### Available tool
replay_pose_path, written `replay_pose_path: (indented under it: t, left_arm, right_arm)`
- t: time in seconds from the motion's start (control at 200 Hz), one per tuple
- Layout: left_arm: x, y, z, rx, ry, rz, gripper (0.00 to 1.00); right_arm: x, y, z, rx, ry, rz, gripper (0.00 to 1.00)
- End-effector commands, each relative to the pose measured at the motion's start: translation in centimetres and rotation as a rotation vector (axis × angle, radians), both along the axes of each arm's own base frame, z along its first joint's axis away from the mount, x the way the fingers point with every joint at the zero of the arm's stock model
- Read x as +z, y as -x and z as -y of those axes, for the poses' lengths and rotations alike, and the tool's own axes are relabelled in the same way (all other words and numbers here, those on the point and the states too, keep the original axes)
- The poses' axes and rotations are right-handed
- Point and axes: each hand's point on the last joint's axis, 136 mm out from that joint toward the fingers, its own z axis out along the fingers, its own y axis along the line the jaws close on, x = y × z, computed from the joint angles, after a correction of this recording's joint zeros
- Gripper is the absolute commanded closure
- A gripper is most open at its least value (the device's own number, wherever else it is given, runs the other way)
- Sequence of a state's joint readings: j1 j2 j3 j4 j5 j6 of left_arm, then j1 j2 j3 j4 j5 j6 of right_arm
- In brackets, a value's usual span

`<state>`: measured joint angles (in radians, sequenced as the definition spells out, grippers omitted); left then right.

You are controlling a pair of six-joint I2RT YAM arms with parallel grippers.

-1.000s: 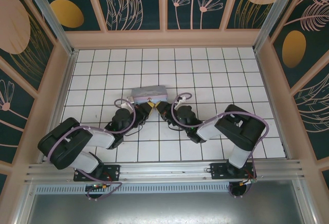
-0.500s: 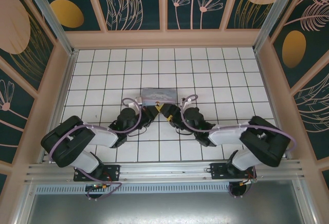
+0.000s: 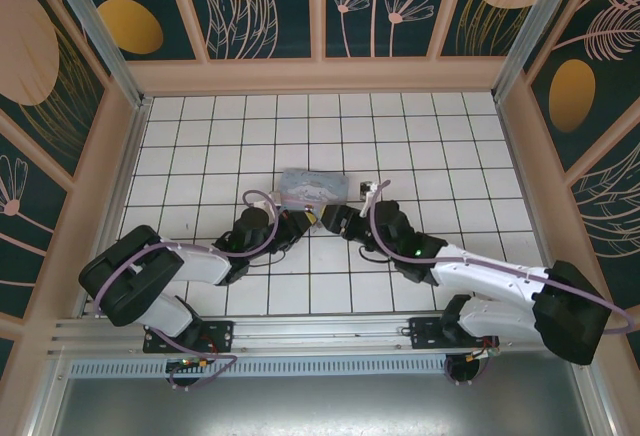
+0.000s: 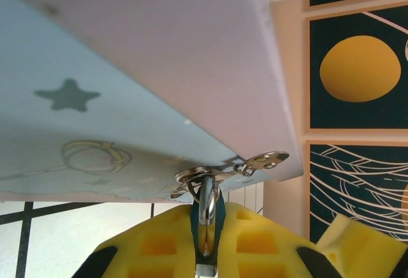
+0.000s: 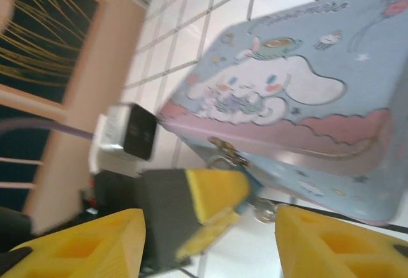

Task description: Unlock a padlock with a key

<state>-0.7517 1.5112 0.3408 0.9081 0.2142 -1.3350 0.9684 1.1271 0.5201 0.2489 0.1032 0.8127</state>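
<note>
1. The padlock is sitting at the lower middle of the left wrist view. Its blue body is being pinched between two yellow pads, and its metal shackle is pointing up.
2. The shackle is reaching up to the metal latch and touching it at the lower edge of the pale blue cartoon tin, which is spanning the upper part of that frame.
3. A small silver tab with a hole is sticking out just right of the latch; I cannot tell whether it belongs to the latch.
4. The left gripper is clamping the padlock, just below the tin at the centre of the overhead view.
5. The right gripper is facing it from the right, close by. In the right wrist view its yellow fingers are standing wide apart at the bottom corners, grasping nothing.
6. The tin is lying on the white tiled table, cartoon lid facing up.
</note>
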Motion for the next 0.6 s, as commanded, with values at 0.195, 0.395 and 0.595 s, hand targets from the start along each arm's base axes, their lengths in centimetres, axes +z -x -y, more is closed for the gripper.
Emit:
replay_pose_path:
  t: [0.195,0.395,0.595]
  left_arm:
    - [1.8,-0.4,1.2,-0.048,0.035,0.03,1.0]
    - [2.0,-0.3,1.3,-0.057,0.043,0.019,1.0]
    - [2.0,-0.3,1.2,-0.057,0.037,0.022,1.0]
  right_arm:
    - [-2.5,0.2,-1.8,0.097,0.468,0.218,0.52]
    - [-4.5,0.1,-2.1,0.089,0.637,0.278,0.56]
    - [-5.4,0.5,-0.9,0.063,0.648,0.272,0.57]
